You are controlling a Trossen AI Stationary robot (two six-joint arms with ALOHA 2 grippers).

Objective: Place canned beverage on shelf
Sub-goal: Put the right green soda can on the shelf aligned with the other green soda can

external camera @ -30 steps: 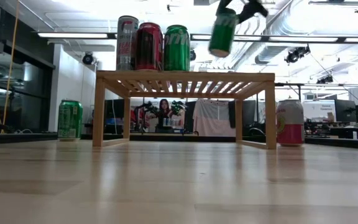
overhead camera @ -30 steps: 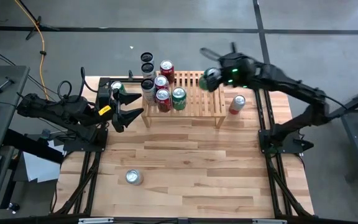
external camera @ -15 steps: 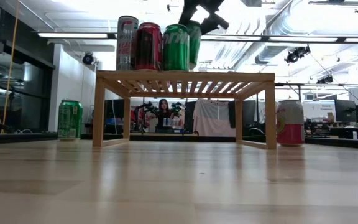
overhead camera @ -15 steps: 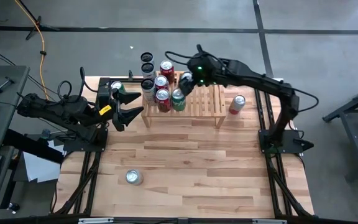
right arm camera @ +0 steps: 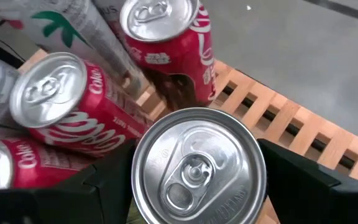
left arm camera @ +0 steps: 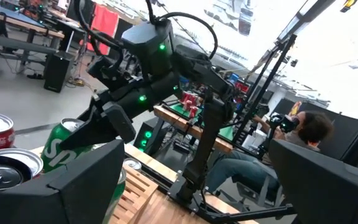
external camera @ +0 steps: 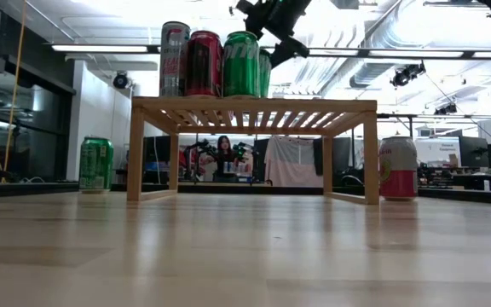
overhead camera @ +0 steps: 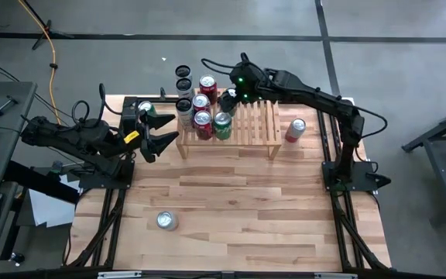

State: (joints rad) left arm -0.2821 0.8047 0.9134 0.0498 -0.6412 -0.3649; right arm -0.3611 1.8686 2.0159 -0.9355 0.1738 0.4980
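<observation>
Canned beverage (right arm camera: 199, 167): green can, silver top, clamped between right gripper (overhead camera: 231, 97) fingers, upright over shelf (overhead camera: 255, 124) slats. Just beyond gripper: red cans (right arm camera: 73, 115) and second green can (overhead camera: 222, 124) clustered on shelf. Left gripper (overhead camera: 156, 133): jaws spread, nothing held, beside shelf end. Pink can (overhead camera: 295, 129) on table (overhead camera: 238, 209), well apart.

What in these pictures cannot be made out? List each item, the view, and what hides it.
- Held can: body and label, right wrist view; only its lid shows.
- Whether it touches the shelf: low view; green can in front.
- Can at the table's near edge: label, high view; too small.
- Left gripper: far-side can, high view; partly covered.
</observation>
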